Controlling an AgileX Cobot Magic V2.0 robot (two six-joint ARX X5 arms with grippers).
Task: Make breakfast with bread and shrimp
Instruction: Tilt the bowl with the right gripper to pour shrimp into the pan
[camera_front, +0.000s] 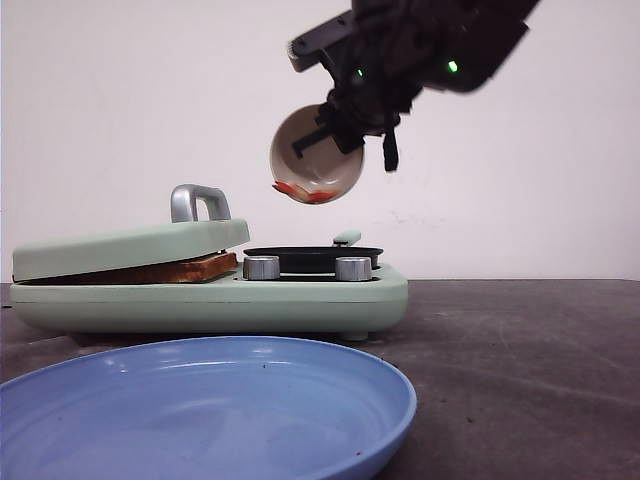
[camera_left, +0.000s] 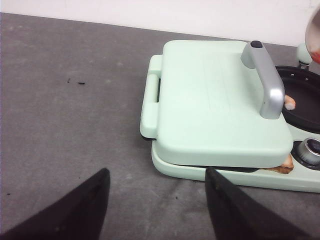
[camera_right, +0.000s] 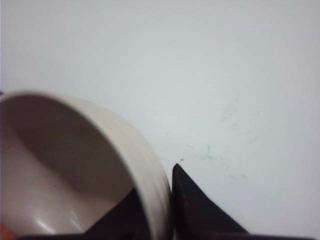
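Note:
My right gripper (camera_front: 335, 135) is shut on the rim of a beige bowl (camera_front: 315, 155) and holds it tipped on its side, high above the black pan (camera_front: 312, 257) of the green breakfast maker (camera_front: 210, 300). Orange-red shrimp (camera_front: 300, 192) lie at the bowl's low rim. In the right wrist view the bowl wall (camera_right: 145, 170) sits between the fingers (camera_right: 200, 210). One pale shrimp piece (camera_left: 289, 103) lies in the pan. Bread (camera_front: 180, 268) is pressed under the maker's closed lid (camera_front: 130, 248); a corner shows (camera_left: 285, 165). My left gripper (camera_left: 156, 200) is open and empty over the table beside the maker.
A big blue plate (camera_front: 200, 410) lies at the front of the dark table (camera_front: 520, 360). The lid has a silver handle (camera_front: 198, 203). Two silver knobs (camera_front: 262, 267) sit on the maker's front. A white wall stands behind.

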